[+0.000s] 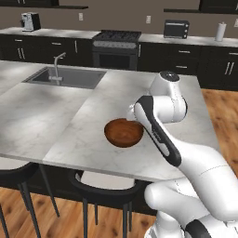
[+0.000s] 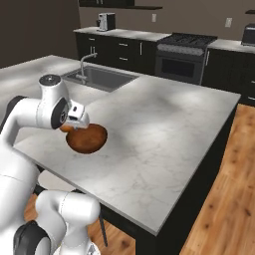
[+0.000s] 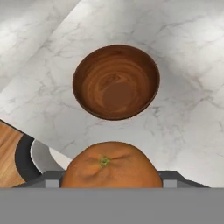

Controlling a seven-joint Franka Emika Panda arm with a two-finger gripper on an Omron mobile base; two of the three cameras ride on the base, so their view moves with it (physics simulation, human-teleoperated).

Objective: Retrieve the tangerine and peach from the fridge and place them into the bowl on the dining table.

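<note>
My gripper [image 3: 112, 180] is shut on the tangerine [image 3: 111, 166], a plain orange fruit with a small green stem mark. In the hand view it hangs above the near rim of the reddish-brown bowl [image 3: 116, 82], which is empty. The bowl [image 1: 123, 132] stands near the front edge of the dining table [image 1: 69, 135], a marble-topped island. In the right base view the hand [image 2: 75, 119] hovers over the bowl's left side [image 2: 88, 139], with a sliver of the tangerine [image 2: 65, 128] showing beneath it. The peach and the fridge are out of view.
A sink [image 1: 65, 76] with a faucet is set into the island's far left. Dark stools [image 1: 107, 190] stand along the island's near edge. A stove [image 1: 116, 46] and dark cabinets line the back wall. Wood floor lies to the right.
</note>
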